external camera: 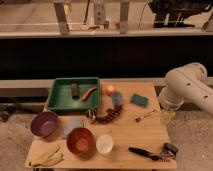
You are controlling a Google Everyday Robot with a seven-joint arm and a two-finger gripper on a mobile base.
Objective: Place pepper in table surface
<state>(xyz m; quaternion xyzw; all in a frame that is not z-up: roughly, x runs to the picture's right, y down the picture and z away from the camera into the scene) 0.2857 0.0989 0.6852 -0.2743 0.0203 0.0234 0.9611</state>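
Observation:
The pepper (89, 93) is slender, curved and red-orange. It lies inside the green tray (59, 102), against its right wall. The tray sits at the back left of the tan wooden table surface (130, 132). My white arm (187, 87) comes in from the right, past the table's right edge. My gripper (165, 116) hangs below the arm's end, over the table's right edge, well right of the pepper and apart from it. Nothing shows in it.
A dark block (74, 89) lies in the tray. Beside the tray are an orange fruit (109, 89), a small cup (117, 97), a green sponge (139, 100), a dark red beaded string (107, 116) and a spoon (145, 116). In front are a purple bowl (45, 124), an orange bowl (80, 141), a white cup (104, 144), a banana (47, 157) and a black brush (142, 152).

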